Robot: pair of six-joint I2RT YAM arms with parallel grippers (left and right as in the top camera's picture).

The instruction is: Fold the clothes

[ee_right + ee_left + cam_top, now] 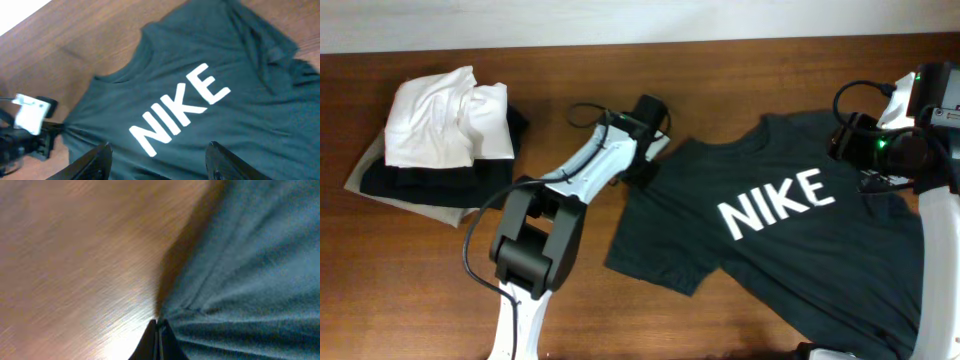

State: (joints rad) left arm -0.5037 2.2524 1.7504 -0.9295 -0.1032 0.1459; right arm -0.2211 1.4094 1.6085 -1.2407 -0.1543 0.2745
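The dark T-shirt [790, 240] with white "NIKE" lettering lies face up on the right half of the table, slanted. My left gripper [645, 170] is shut on the edge of its left sleeve; in the left wrist view the closed fingertips [157, 325] pinch the fabric [250, 280] against the wood. My right gripper [159, 150] is open and empty, held above the shirt [200, 90] near its right shoulder; in the overhead view its fingertips are hidden under the wrist [890, 150].
A pile of folded white, dark and beige clothes [440, 140] sits at the back left. The wooden table [410, 280] ends at a white wall along the back. The left arm [535, 240] reaches across the middle.
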